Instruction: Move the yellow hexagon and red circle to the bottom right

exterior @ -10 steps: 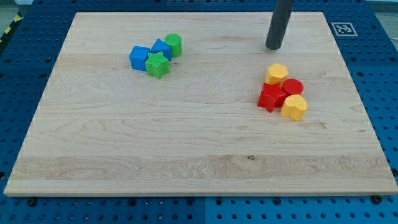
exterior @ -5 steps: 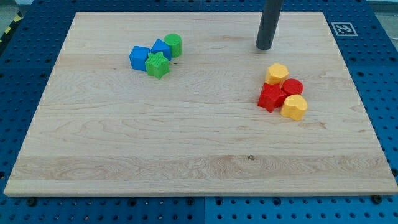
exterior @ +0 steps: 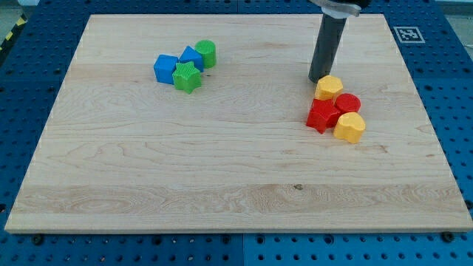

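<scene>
Yellow hexagon (exterior: 329,87) lies flat beside my tip (exterior: 320,79).

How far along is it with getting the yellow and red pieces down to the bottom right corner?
Barely begun. Nothing looks done: the yellow hexagon and red circle sit in their cluster at the view's right, about halfway up the board. In hand: my tip stands just above-left of the yellow hexagon, close to touching it. Left: pushing both down to the bottom right corner.

Bright, even light; sharp pic, soft shadows.
</scene>
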Available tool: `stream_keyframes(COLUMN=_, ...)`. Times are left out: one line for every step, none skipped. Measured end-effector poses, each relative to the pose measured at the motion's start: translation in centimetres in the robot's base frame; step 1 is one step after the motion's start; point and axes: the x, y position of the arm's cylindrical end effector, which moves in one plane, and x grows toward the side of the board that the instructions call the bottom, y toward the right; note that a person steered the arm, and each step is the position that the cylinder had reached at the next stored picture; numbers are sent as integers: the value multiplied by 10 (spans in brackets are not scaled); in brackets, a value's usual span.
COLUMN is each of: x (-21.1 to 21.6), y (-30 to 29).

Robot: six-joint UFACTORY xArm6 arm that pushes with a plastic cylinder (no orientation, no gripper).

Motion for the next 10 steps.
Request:
stream_keyframes(x=12, y=0)
stream_keyframes(x=12, y=0)
stream_keyframes(x=12, y=0)
stream_keyframes(x=12, y=-5)
stream_keyframes(x=22, y=4)
stream_keyframes(x=37, y=8)
stream_keyframes(x=50, y=24)
stream_keyframes(x=72, y=65)
stream_keyframes(x=99, y=88)
stream_keyframes(x=123, y=109)
